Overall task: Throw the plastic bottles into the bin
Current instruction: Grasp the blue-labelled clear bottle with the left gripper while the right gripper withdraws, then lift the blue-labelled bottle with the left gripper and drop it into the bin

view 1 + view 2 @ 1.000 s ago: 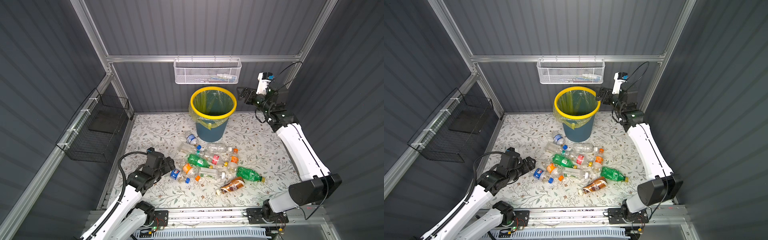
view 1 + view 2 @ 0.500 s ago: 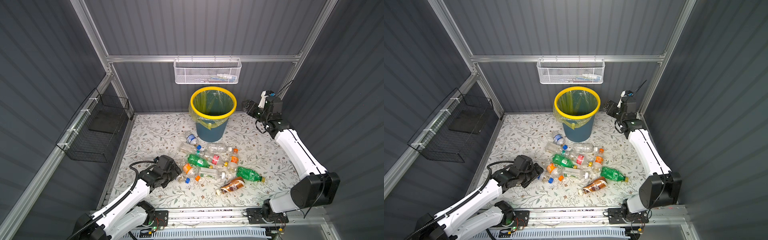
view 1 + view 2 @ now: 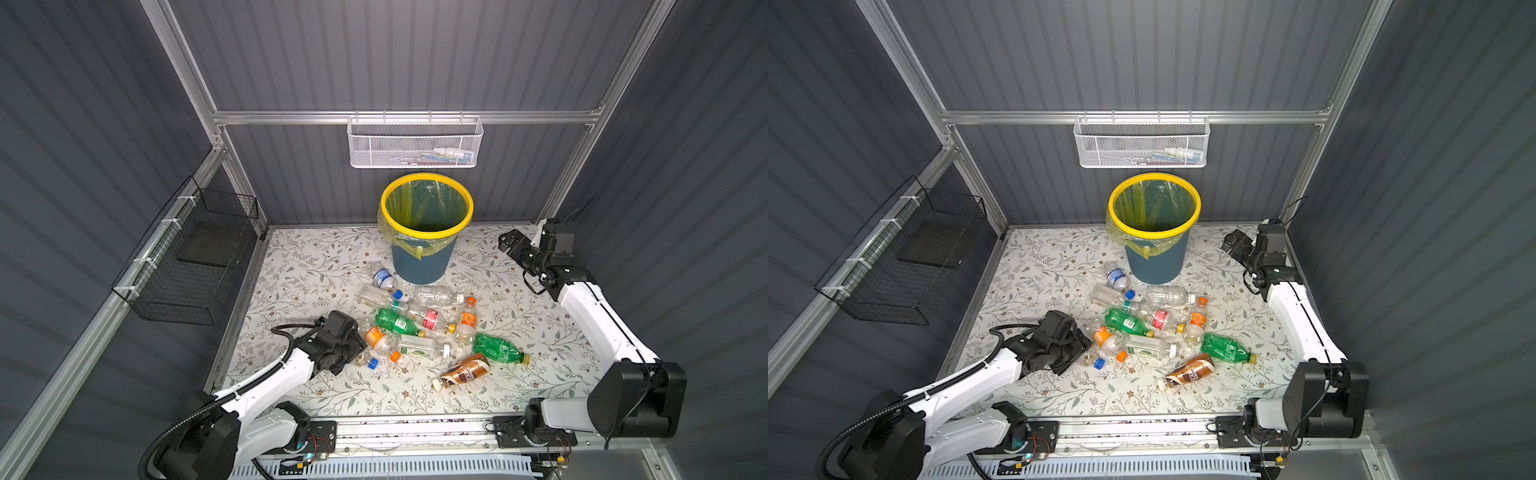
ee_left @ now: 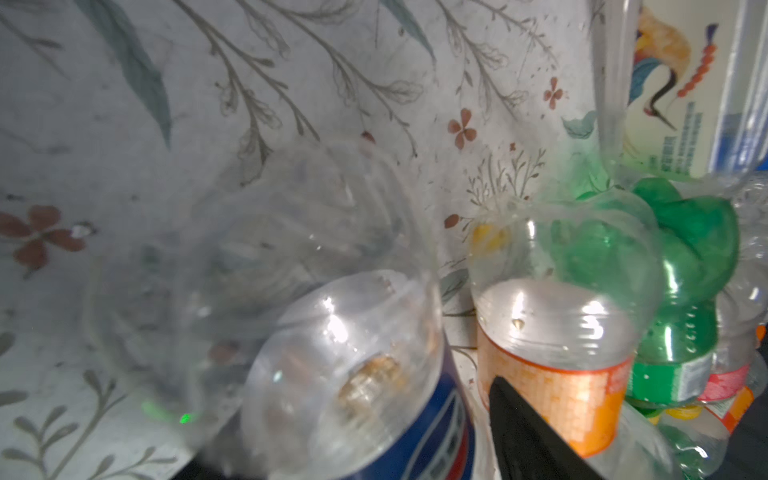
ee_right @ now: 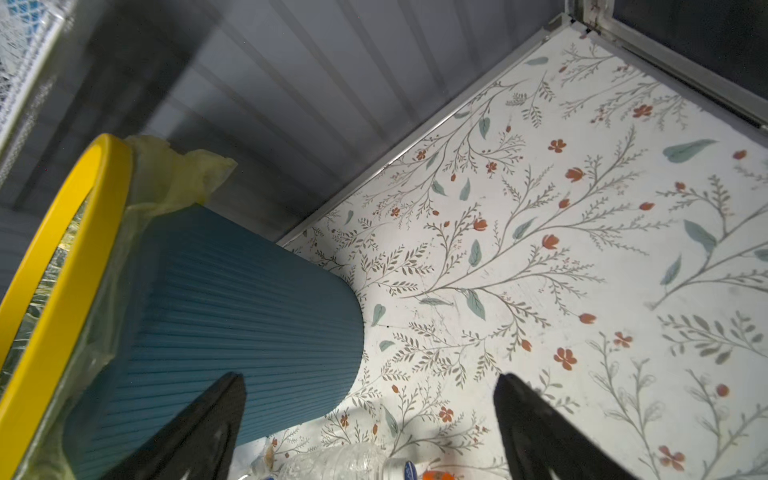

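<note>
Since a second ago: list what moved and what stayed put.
The left gripper slid right to the pile's edge and is now over the blue-label bottle; a firm grip isn't clear. The right gripper, open and empty, dropped away from the bin, rightward. Bin and other bottles stayed put.

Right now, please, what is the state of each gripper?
Left gripper: around the blue-label bottle; whether it grips cannot be told.
Right gripper: open, holding nothing.

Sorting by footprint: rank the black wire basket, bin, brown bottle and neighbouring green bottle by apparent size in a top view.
1. black wire basket
2. bin
3. brown bottle and green bottle: too alike to rank.
</note>
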{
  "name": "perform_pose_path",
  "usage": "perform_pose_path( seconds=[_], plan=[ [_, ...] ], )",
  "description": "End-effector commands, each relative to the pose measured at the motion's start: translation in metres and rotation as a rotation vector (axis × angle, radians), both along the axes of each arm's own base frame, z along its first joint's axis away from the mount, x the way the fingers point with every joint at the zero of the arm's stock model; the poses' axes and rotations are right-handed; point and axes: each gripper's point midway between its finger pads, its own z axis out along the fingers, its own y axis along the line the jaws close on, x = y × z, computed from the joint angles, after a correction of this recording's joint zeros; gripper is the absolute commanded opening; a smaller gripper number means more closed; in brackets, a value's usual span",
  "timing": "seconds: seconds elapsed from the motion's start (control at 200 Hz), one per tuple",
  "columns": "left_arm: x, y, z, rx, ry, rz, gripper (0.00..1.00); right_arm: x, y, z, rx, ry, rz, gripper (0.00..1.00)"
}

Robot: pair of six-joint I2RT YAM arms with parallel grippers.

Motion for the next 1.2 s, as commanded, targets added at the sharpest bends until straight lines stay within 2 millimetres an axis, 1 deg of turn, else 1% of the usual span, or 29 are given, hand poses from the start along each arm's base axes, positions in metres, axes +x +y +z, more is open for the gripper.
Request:
perform_pose_path(
  seconds=[0.0, 0.095, 0.275, 0.36, 0.445, 0.635, 0.796, 0.936, 1.031, 1.091, 1.196],
  plan=[
    [-0.001, 0.001, -0.005, 0.021, 0.006, -0.019, 0.75, -0.006, -0.001, -0.005, 0.020, 0.014, -0.002, 0.94],
    [-0.003, 0.007, -0.005, 0.046, 0.004, -0.006, 0.70, -0.007, -0.003, -0.011, 0.027, 0.028, -0.007, 0.94],
    [-0.009, 0.018, -0.007, 0.080, 0.003, 0.012, 0.63, -0.004, -0.003, -0.012, 0.038, 0.029, -0.008, 0.94],
    [-0.006, 0.023, -0.001, 0.092, -0.031, 0.019, 0.61, -0.002, -0.001, -0.014, 0.045, 0.031, 0.000, 0.93],
    [0.001, 0.026, 0.012, 0.111, -0.087, 0.008, 0.61, 0.000, 0.000, -0.016, 0.051, 0.037, 0.007, 0.93],
    [0.024, 0.033, 0.059, 0.146, -0.288, 0.002, 0.59, 0.001, 0.006, -0.021, 0.058, 0.066, 0.041, 0.93],
    [0.035, 0.043, 0.100, 0.191, -0.438, -0.001, 0.58, -0.005, 0.006, -0.022, 0.048, 0.080, 0.042, 0.92],
    [0.044, 0.047, 0.141, 0.219, -0.581, -0.020, 0.57, -0.011, 0.005, -0.024, 0.049, 0.083, 0.036, 0.91],
    [0.050, 0.050, 0.175, 0.252, -0.694, -0.040, 0.57, -0.014, 0.005, -0.025, 0.052, 0.085, 0.036, 0.91],
    [0.053, 0.051, 0.201, 0.280, -0.785, -0.066, 0.57, -0.015, 0.005, -0.025, 0.046, 0.087, 0.036, 0.91],
    [0.055, 0.053, 0.253, 0.337, -0.972, -0.110, 0.56, -0.018, 0.004, -0.025, 0.039, 0.093, 0.036, 0.91]
  ],
)
